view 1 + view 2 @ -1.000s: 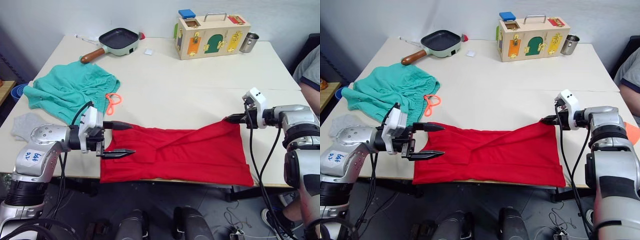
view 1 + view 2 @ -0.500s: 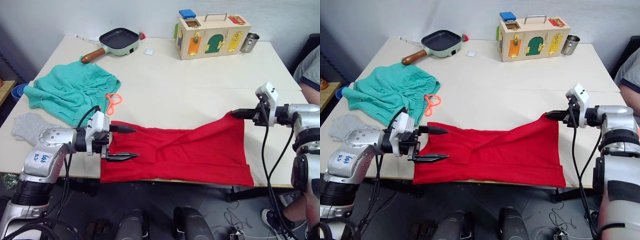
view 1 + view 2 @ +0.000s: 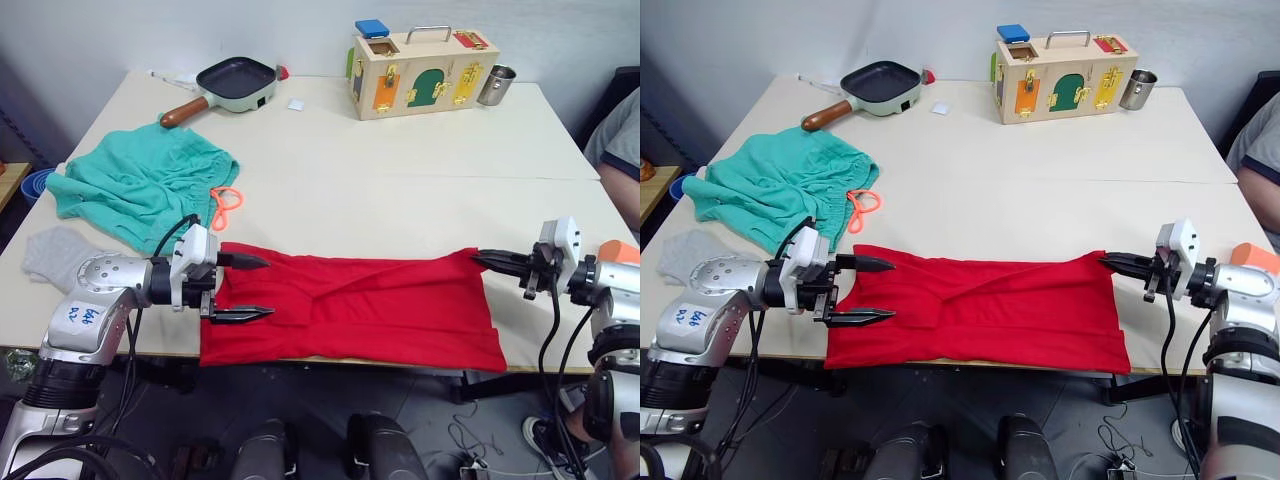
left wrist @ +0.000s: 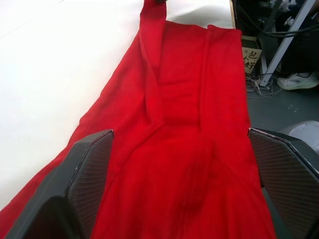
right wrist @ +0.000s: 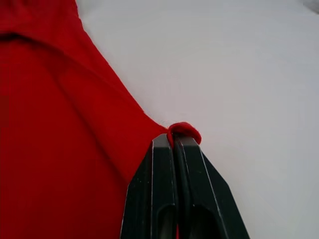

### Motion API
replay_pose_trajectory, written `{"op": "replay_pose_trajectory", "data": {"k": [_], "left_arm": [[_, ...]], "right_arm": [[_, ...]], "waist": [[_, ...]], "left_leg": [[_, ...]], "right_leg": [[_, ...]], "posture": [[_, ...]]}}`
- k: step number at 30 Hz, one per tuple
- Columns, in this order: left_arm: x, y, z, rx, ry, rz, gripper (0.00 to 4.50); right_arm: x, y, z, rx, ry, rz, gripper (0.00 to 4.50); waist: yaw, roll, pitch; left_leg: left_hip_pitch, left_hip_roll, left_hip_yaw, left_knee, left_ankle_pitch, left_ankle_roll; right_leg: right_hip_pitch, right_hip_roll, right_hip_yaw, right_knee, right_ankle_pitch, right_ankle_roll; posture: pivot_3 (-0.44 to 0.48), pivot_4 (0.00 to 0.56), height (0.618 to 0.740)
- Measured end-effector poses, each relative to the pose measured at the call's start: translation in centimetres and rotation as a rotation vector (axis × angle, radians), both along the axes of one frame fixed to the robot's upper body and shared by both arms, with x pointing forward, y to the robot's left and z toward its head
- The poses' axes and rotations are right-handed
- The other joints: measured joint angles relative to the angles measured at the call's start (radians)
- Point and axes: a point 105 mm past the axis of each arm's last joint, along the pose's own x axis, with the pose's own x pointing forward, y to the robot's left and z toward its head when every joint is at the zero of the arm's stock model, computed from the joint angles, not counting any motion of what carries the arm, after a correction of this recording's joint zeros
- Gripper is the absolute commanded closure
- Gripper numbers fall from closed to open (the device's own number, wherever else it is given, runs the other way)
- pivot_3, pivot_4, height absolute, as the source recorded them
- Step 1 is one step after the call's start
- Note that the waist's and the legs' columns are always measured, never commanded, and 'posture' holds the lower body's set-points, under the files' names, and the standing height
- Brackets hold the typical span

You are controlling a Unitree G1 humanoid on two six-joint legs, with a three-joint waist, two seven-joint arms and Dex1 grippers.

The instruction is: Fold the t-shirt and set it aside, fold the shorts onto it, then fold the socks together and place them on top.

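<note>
The red t-shirt (image 3: 370, 310) lies folded lengthwise along the table's front edge, its lower hem hanging over it. My left gripper (image 3: 262, 288) is open at the shirt's left end, both fingers above the fabric (image 4: 174, 149). My right gripper (image 3: 480, 258) is shut on the shirt's far right corner, and a small loop of red cloth (image 5: 183, 132) pokes out between its fingertips. The teal shorts (image 3: 140, 180) lie crumpled at the left, their orange drawstring (image 3: 228, 205) trailing towards the shirt. The grey socks (image 3: 50, 255) rest at the table's left edge.
A frying pan (image 3: 238, 80), a wooden latch box (image 3: 420, 65) and a metal cup (image 3: 497, 85) stand along the back of the table (image 3: 400, 190). A person's sleeve (image 3: 622, 135) shows at the right edge. A blue bowl (image 3: 35, 182) sits beyond the table's left side.
My right gripper has moved right with the shirt corner, drawing the top edge straight and flat. My left gripper barely moved, still open.
</note>
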Motion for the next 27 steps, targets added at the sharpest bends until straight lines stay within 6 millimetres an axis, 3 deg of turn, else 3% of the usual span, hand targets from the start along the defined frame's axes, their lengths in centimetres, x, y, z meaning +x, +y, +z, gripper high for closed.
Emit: {"op": "replay_pose_trajectory", "data": {"k": [8,17,21,27], "left_arm": [[0.0,0.0,0.0,0.002,0.004,-0.004,0.00],[0.0,0.1,0.0,0.006,0.008,-0.001,0.00],[0.0,0.2,0.0,0.009,0.007,0.004,0.00],[0.1,0.2,0.0,0.009,0.005,0.011,0.00]], "right_arm": [[-0.9,0.2,-0.6,-0.071,-0.108,0.030,4.43],[-1.6,-0.6,-1.9,-0.072,-0.075,0.007,4.43],[-1.8,-0.8,-2.0,-0.067,-0.064,-0.001,3.56],[-2.5,-2.7,-1.5,-0.090,-0.023,-0.047,1.54]], "waist": [[0.000,0.000,0.000],[0.000,0.000,0.000],[0.000,0.000,0.000],[0.002,0.000,0.000]], "left_leg": [[0.001,0.000,0.000,0.000,0.000,0.000],[0.001,0.000,0.000,0.000,0.000,0.000],[0.001,0.000,0.000,0.001,0.000,0.000],[0.001,0.000,-0.001,0.001,0.000,0.000]], "right_leg": [[0.000,0.000,0.000,0.000,0.000,0.000],[0.001,0.000,0.000,0.000,0.000,0.000],[0.001,0.000,0.000,0.000,0.000,0.000],[0.001,-0.001,0.000,0.000,0.000,0.000]], "posture": [[0.000,0.150,0.740],[0.000,0.150,0.740],[0.000,0.150,0.740],[0.000,0.150,0.740]]}}
